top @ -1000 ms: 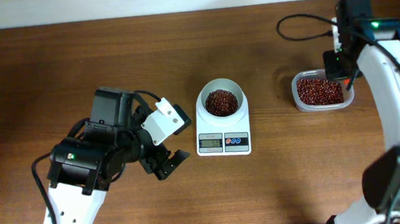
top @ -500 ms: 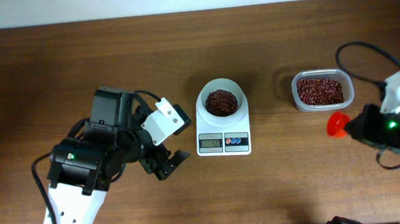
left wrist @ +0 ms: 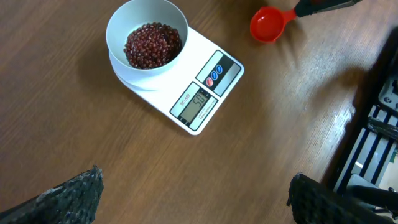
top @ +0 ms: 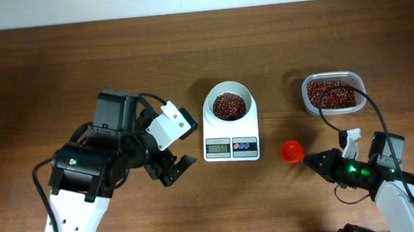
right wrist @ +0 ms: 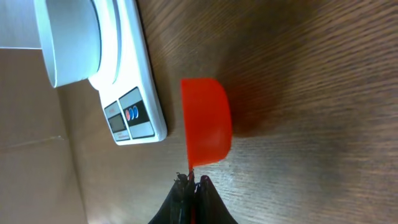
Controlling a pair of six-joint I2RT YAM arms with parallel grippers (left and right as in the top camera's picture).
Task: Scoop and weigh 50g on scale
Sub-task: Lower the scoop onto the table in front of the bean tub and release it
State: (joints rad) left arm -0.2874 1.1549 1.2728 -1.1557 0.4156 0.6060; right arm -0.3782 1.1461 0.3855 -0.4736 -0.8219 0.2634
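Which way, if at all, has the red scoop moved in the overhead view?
Yes. The red scoop, held by the right gripper, went from the bean tub down-left, ending just right of the scale.

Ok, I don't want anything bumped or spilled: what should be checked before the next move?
1. The bowl sits on the scale, beans inside: ok.
2. Digits on the scale display legible: ok.
3. The red scoop is empty: ok.
4. The right gripper is shut on the red scoop's handle: ok.
5. The left gripper is open, apart from the scale: ok.
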